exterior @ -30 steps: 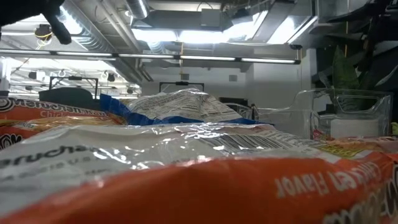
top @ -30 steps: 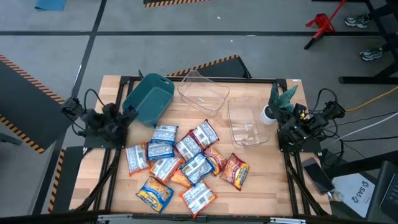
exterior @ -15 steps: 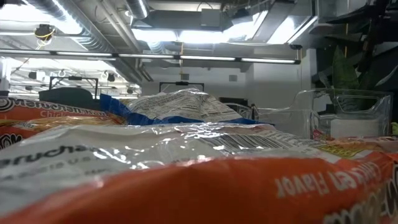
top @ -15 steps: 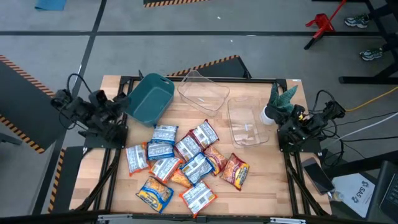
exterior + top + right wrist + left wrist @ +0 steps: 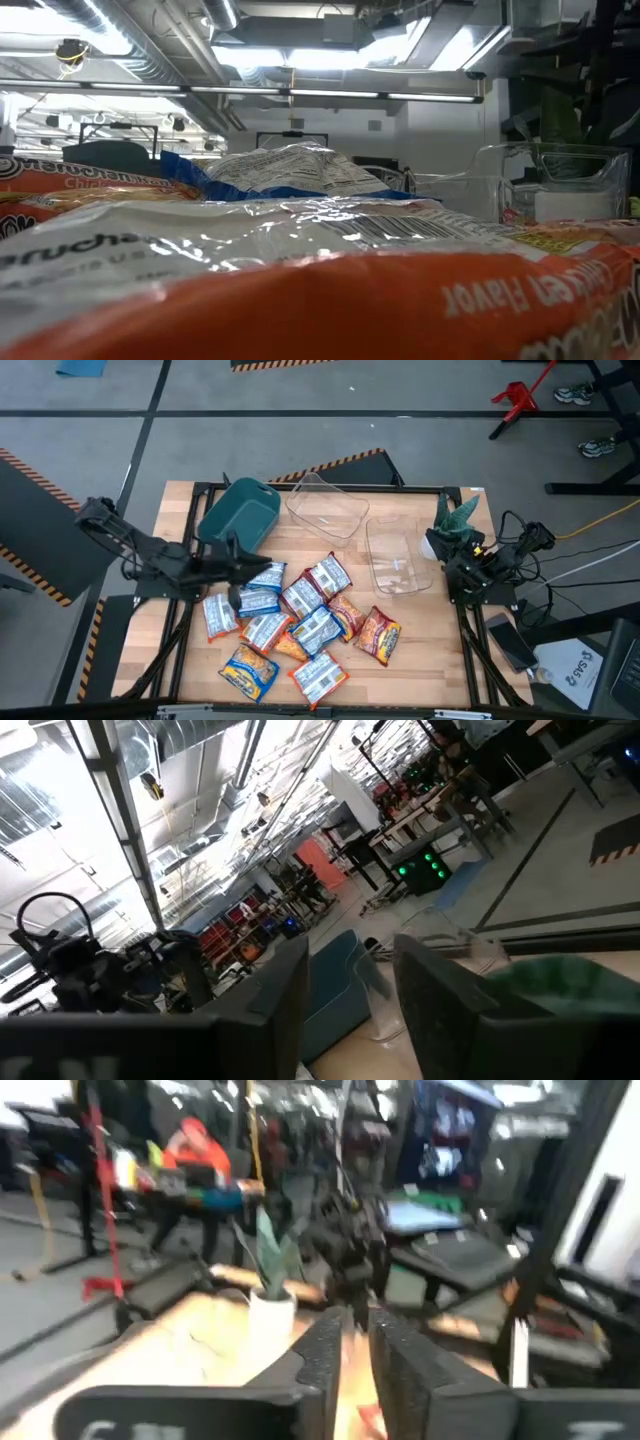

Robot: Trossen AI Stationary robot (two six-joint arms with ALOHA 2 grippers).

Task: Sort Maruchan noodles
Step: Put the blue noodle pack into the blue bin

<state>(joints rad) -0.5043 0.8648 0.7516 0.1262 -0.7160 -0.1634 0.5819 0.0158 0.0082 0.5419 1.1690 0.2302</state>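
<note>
- Dark left claw (image 5: 237,567) hovers at the pile's far-left edge, fingers a little apart, holding nothing.
- The Maruchan noodles (image 5: 292,618) lie heaped mid-counter (image 5: 420,650), none sorted yet, I think.
- Next it should drop onto one packet and pinch it.
- The right claw (image 5: 447,552) waits open by the clear tubs (image 5: 398,555).
</note>
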